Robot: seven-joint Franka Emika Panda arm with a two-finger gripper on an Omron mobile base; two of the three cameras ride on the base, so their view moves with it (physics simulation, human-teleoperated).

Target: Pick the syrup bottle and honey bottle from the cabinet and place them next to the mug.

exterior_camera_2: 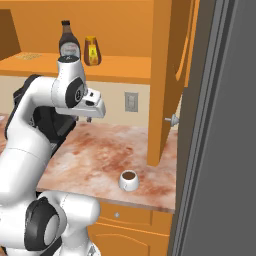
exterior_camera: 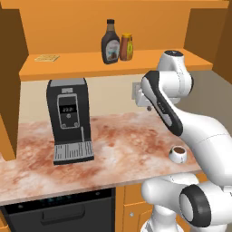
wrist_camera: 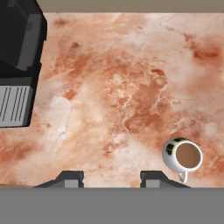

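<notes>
So your gripper (wrist_camera: 111,179) is parked high over the marble counter (wrist_camera: 131,87) looking straight down, and there's nothing between the fingertips (wrist_camera: 70,178) — they're spread well apart with a gap of bare counter showing, so you're holding nothing. Makes sense for where you're at, I'd say: nothing's been fetched yet. The syrup bottle (exterior_camera: 110,42) and the honey bottle (exterior_camera: 126,47) are both upright on the open shelf of the cabinet (exterior_camera: 68,63), just beside each other near the middle of the shelf, syrup to the left in the left base view, set a bit back from the front edge. The mug (exterior_camera: 178,154) sits down on the counter near its front edge, well apart from the coffee machine (exterior_camera: 69,120), which stands toward the back left. Mug's got dark brown liquid in it, fairly full, so you'll probably want to set the bottles down gently around it. There's also a small flat tan thing (exterior_camera: 47,58) at the shelf's left end, can't tell what it is. You'll need to go down toward the mug first.
</notes>
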